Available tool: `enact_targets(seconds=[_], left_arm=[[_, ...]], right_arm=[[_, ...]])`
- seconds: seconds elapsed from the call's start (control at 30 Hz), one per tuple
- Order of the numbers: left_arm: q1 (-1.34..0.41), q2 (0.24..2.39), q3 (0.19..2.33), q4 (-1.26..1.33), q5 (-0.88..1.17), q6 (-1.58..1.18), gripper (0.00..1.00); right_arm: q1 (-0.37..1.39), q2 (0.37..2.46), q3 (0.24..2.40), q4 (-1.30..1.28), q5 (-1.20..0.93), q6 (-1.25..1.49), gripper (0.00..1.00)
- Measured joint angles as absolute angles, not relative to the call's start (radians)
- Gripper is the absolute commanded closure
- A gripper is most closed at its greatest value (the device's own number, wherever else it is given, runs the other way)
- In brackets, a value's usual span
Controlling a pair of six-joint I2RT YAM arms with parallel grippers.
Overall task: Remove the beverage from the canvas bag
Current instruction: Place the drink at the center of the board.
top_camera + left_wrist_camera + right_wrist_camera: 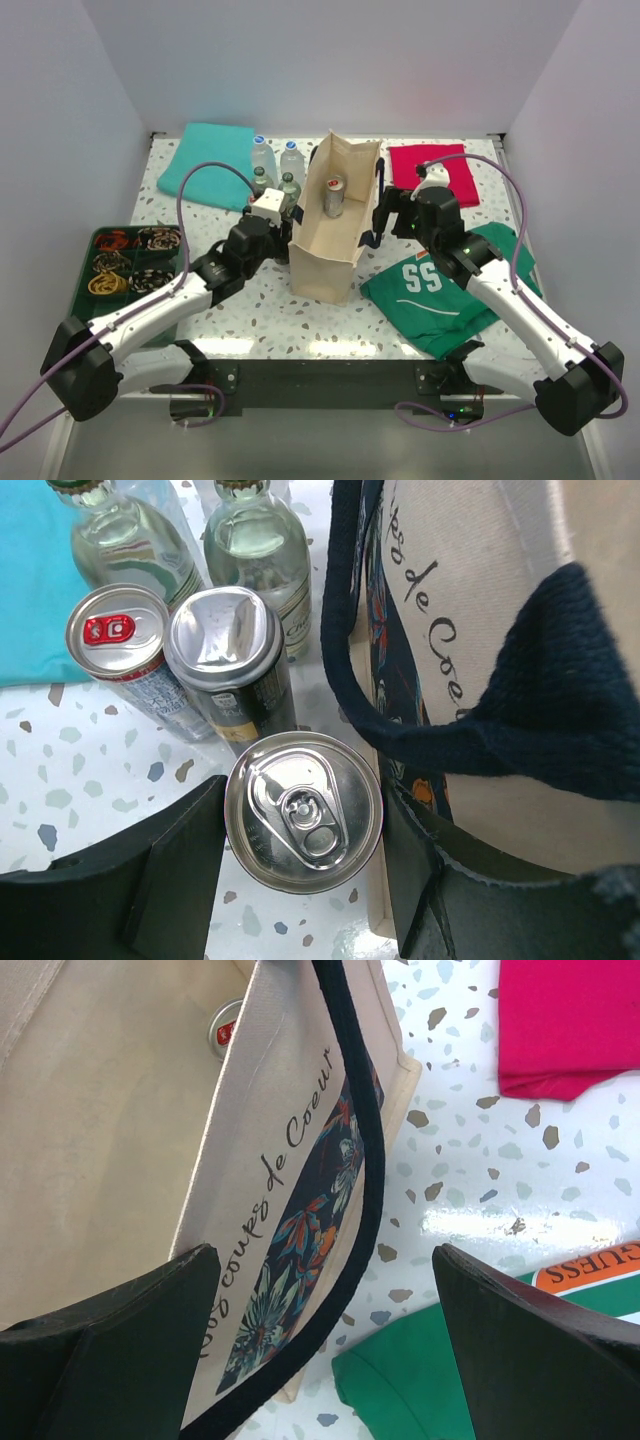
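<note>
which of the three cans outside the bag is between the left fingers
The aluminium can with the all-silver top and silver pull tab, right beside the beige canvas bag. The red-tabbed can and the dark-bodied can stand beyond the fingers.

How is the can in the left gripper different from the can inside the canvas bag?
The gripped can is outside the canvas bag, beside its wall, clamped between the fingers of the left gripper. The bagged can stands on the bag's floor with nothing touching it. The gripped can's pull tab is plain silver, while the bagged can shows red on its lid. Both are upright metal cans.
</note>
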State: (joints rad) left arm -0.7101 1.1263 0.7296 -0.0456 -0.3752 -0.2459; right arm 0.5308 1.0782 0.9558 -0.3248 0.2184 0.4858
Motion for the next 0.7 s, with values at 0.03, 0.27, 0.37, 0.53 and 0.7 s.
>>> enact_targets(seconds=[0.03,0.27,0.37,0.53,0.7], left_arm=[[-0.710,1.131,0.724,-0.038,-0.376,-0.248,1.00],[-0.710,1.148,0.704,0.009,-0.390,-0.252,1.00],[-0.710,1.162,0.704,0.026,-0.398,-0.252,1.00],[-0.710,1.192,0.704,0.036,-0.405,-0.257,1.00],[-0.710,1.203,0.704,0.035,-0.418,-0.276,1.00]], right_arm=[[0.531,1.078,0.956,-0.325,0.218,0.486,0.08],[0.531,1.080,0.956,-0.325,0.218,0.486,0.08],[0.531,1.082,0.956,-0.325,0.218,0.486,0.08],[0.531,1.089,0.956,-0.328,0.218,0.486,0.08],[0.531,1.088,0.956,-0.328,0.219,0.486,0.07]])
